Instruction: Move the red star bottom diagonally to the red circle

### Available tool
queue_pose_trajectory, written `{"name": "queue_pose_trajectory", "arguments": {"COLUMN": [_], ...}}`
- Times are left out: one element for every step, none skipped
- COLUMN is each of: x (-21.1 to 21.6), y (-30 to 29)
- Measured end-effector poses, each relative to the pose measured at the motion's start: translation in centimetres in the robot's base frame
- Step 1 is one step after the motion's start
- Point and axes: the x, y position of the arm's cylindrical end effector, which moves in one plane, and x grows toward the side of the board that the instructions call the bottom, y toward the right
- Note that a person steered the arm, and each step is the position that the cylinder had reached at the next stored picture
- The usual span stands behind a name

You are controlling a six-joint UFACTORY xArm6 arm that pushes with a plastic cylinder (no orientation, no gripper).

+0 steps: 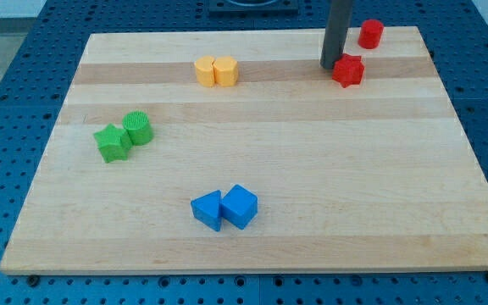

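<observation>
While the tip (pixel 329 67) touches the red star's (pixel 348 70) left edge at the frame's upper right, below-left of the red circle (pixel 371 33), gentle, centred nudges should prevent overshoot; no gripper exists.

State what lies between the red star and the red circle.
Nothing: the camera view shows bare board between the red star and the red circle. My tip sits at the star's left.

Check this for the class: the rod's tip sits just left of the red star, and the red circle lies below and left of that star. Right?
Not quite. In the camera view, my tip is just left of the red star, but the red circle lies above and right of the star, not below and left.
</observation>
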Motion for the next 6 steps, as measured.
{"name": "queue_pose_trajectory", "arguments": {"x": [1.7,5.9,8.0,7.0,3.7,1.5], "y": [-3.3,-4.1,-1.6,0.8,0.8,0.8]}}
